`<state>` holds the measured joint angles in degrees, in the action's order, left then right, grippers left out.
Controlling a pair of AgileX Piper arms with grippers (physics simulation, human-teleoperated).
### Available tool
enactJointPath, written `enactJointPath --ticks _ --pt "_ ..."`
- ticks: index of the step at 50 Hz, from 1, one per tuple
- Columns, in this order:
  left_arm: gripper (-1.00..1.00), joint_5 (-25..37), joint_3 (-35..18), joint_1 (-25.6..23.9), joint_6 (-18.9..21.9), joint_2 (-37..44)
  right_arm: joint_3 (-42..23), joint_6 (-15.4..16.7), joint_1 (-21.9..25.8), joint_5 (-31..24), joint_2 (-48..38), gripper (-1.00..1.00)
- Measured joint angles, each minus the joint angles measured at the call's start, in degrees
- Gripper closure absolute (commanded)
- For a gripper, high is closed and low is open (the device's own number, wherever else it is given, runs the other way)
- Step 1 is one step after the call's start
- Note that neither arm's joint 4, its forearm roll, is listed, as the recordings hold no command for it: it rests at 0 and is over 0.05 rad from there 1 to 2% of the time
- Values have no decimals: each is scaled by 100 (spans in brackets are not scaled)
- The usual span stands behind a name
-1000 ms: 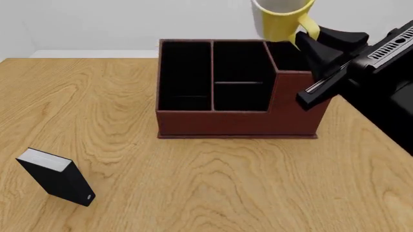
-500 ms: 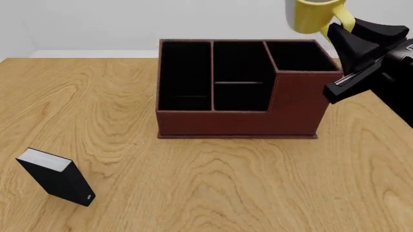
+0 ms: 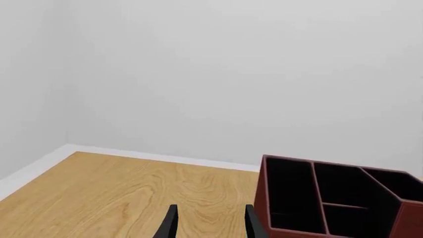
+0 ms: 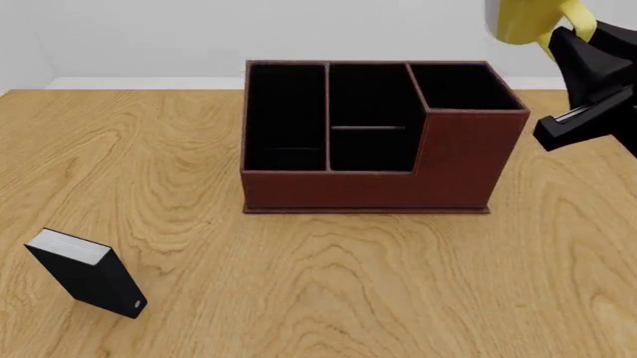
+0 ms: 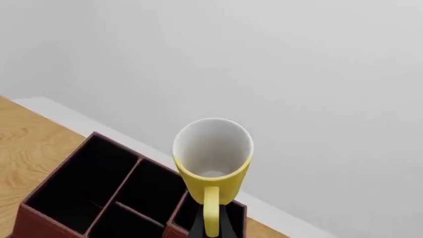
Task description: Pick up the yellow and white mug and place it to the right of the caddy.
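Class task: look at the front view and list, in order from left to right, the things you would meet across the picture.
small black block with a white edge → caddy → yellow and white mug, held up in the air → right gripper, holding the mug by its handle.

Simulated tabletop scene, not a real room. Flat render look: light wood-grain tabletop fills most of the front view, with a plain grey-white wall across the top of the frame and a pale strip along the tabletop's far edge. No furniture or windows in sight. Objects are office-like: a reddish-brown caddy with black compartments at center, and a small black block with a white edge at lower left. Black robot arm at right edge.
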<state>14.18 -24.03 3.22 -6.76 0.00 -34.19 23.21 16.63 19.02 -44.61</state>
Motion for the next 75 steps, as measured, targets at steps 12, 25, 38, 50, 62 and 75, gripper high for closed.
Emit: enactJointPath --ticks 12,25,38,50,62,75 --pt "-100 -6 19 -19 -1 0 56 -39 -318 -48 92 100" --pt "-100 -10 26 -37 6 0 71 -65 -587 -104 185 100" --pt "-100 -2 9 -63 11 0 51 -78 -819 -199 298 100" --pt "-100 23 -31 -76 14 0 65 -104 -1027 -253 369 100" --pt "-100 40 -54 -92 18 0 115 -127 -1185 -216 330 100" --pt "-100 62 -73 -119 23 0 125 -224 -1482 -233 327 100"
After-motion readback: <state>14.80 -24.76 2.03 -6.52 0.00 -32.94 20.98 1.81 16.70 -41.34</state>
